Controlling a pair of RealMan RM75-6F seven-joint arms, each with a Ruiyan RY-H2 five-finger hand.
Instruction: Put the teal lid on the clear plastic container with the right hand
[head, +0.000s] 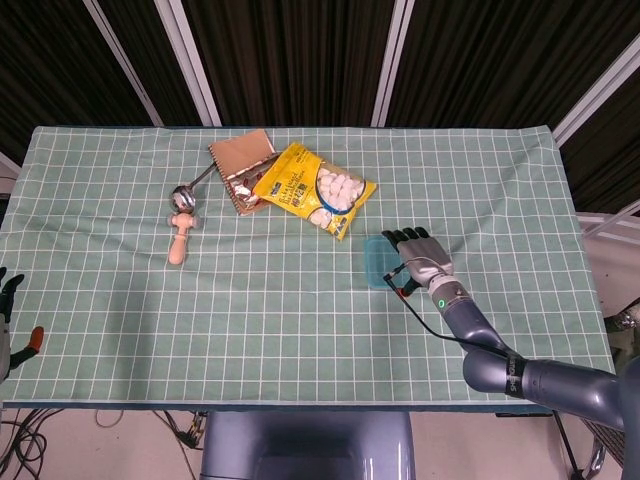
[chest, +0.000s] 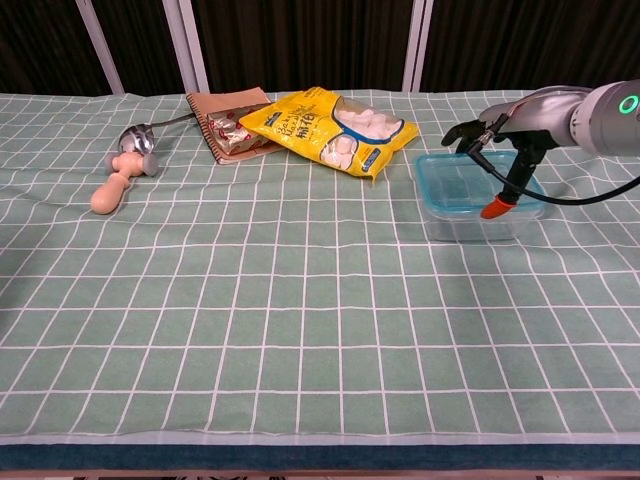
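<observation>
we see our right hand (chest: 492, 133) over the teal lid (chest: 455, 183), which sits on top of the clear plastic container (chest: 470, 222), its edges roughly lined up with the container's rim. the hand lies palm down along the far right side of the lid, its dark fingers (head: 400, 238) stretched over it; in the head view the hand (head: 418, 254) covers the right part of the lid (head: 375, 262) and only the left strip shows. the lid is held between the thumb and fingers. a thin black cable hangs from the hand down over the lid.

taking the container as our landmark: the yellow snack bag (chest: 330, 127) lies just beyond it to the left on the green checked cloth of the desk (chest: 300, 300). further left of the container, touching the bag, is a brown packet (chest: 232, 125). well to the left of the container lie a metal spoon (chest: 140, 135) and a wooden peg figure (chest: 117, 180), close together.

our left hand (head: 6, 305) shows only at the edge of the head view, far left of the container and off the desk; we cannot tell how its fingers stand.
</observation>
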